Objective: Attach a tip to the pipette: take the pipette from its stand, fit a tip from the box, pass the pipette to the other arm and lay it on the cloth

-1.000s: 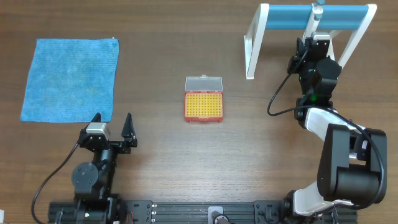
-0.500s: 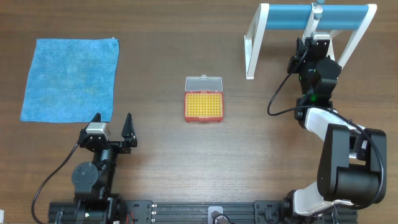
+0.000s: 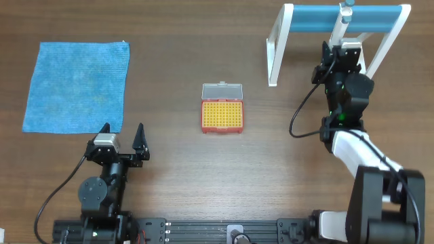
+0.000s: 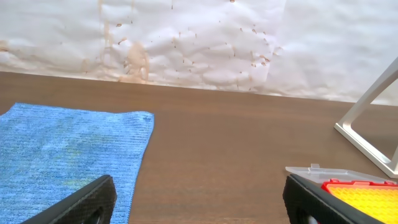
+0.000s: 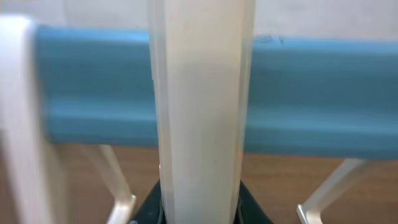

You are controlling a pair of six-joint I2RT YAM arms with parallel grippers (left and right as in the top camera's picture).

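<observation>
The pipette (image 3: 343, 19) is being lifted off the blue bar (image 3: 312, 17) of the stand (image 3: 274, 54), at the far right of the table. The right gripper (image 3: 338, 53) is at its body. In the right wrist view the two dark fingers (image 5: 244, 208) lie against both sides of the pale shaft, so I judge that they pinch the pipette. The left gripper (image 3: 122, 129) rests near its base with the fingers spread wide and nothing between them, just beside the near edge of the cloth (image 3: 74, 88).

The long axis of the pipette crosses the bar at a right angle. The head is at the bar, and the body goes from there toward the right arm. The end that takes the tip is hidden behind the gripper, and I think it points down and toward the robot.

Two things could go wrong, in my judgement. If the arm pulls sideways and not up, the head can catch on the bar and drag or tip the light stand. The smooth shaft can also turn or slide in the fingers, and then its end would not meet a tip in the box (image 3: 222, 115) straight.
</observation>
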